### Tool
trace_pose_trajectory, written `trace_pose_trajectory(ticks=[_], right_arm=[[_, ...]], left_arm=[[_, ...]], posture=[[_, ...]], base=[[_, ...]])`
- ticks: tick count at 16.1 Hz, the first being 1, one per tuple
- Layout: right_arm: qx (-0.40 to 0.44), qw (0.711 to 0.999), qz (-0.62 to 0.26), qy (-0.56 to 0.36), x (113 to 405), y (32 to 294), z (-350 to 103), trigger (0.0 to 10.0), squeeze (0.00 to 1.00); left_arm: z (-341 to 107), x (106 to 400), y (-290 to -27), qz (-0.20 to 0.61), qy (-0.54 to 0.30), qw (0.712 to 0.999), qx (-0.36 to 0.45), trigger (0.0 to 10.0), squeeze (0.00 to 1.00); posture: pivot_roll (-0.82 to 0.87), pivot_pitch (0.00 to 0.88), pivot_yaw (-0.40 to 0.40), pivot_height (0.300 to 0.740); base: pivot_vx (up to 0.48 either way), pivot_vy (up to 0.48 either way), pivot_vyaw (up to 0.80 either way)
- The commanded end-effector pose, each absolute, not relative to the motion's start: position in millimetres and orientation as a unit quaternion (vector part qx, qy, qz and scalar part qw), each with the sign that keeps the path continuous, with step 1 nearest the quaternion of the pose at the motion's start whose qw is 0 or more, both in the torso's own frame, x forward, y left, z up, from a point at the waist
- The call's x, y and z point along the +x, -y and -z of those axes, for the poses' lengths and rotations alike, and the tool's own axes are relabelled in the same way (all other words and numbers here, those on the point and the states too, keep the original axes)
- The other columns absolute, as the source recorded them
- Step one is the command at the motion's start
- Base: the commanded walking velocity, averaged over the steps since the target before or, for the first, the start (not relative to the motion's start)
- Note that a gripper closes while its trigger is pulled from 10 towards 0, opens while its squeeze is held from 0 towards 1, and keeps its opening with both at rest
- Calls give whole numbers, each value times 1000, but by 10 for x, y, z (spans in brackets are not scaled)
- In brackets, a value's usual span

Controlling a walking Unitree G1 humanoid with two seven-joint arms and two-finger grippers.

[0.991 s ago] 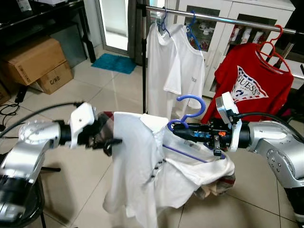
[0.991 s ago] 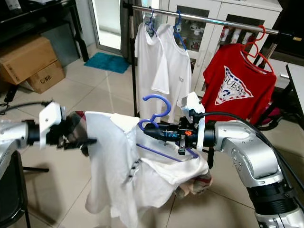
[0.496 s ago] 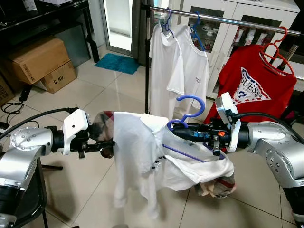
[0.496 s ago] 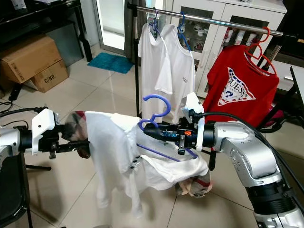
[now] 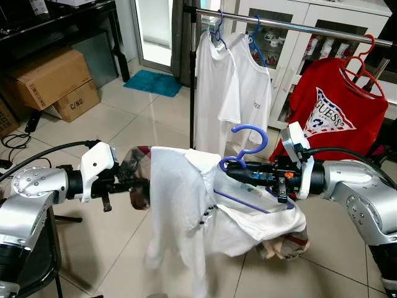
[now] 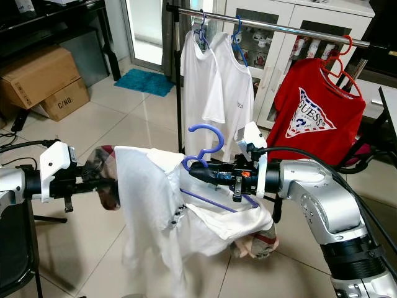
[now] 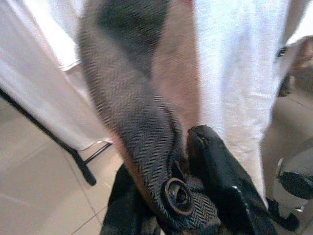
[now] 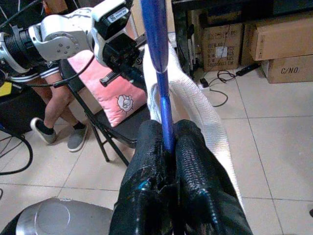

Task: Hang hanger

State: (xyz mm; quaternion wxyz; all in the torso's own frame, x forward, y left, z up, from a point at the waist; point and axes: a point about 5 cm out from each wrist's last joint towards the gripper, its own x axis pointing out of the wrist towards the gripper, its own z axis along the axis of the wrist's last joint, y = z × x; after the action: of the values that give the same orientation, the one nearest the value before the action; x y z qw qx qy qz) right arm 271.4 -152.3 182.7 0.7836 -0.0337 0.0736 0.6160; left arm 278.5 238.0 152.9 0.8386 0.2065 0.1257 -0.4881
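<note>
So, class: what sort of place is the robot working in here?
Probably a room in a home: a clothes rail with shirts on hangers, white glass-door cabinets behind it, and cardboard boxes on the tiled floor.

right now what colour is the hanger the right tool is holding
Blue, with a curled hook. The hanger shows best in the right eye view.
</note>
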Motion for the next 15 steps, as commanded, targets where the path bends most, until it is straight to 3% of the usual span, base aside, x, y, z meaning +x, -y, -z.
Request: trace_pose_trajectory(ticks=[1,10,12,13,15], right_arm=[[-41,782,-618,-64,2731,1522,-1858,10000,0],[-38,788,-611,-63,2740,1558,-1842,10000,0],[-38,790,-608,-64,2739,1574,-1834,10000,0],[-38,792,-605,-65,2747,1586,-1827,10000,0],[-37,794,-603,-65,2760,1586,-1823,10000,0]], left_arm=[[-1575,2810,-2470,463,-125,851,216,0,0],[-1628,2809,-2687,384,-77,906,159,0,0],[-1666,2835,-2776,338,-58,928,145,0,0],[-1708,2898,-2952,251,-31,959,131,0,0],[-1718,2928,-3144,168,-15,979,115,0,0]], posture=[[0,0,6,740],[1,0,16,740],[1,0,16,740],[2,0,15,740],[2,0,13,740]], base=[[0,0,0],[0,0,0],[0,0,0],[0,0,0],[0,0,0]])
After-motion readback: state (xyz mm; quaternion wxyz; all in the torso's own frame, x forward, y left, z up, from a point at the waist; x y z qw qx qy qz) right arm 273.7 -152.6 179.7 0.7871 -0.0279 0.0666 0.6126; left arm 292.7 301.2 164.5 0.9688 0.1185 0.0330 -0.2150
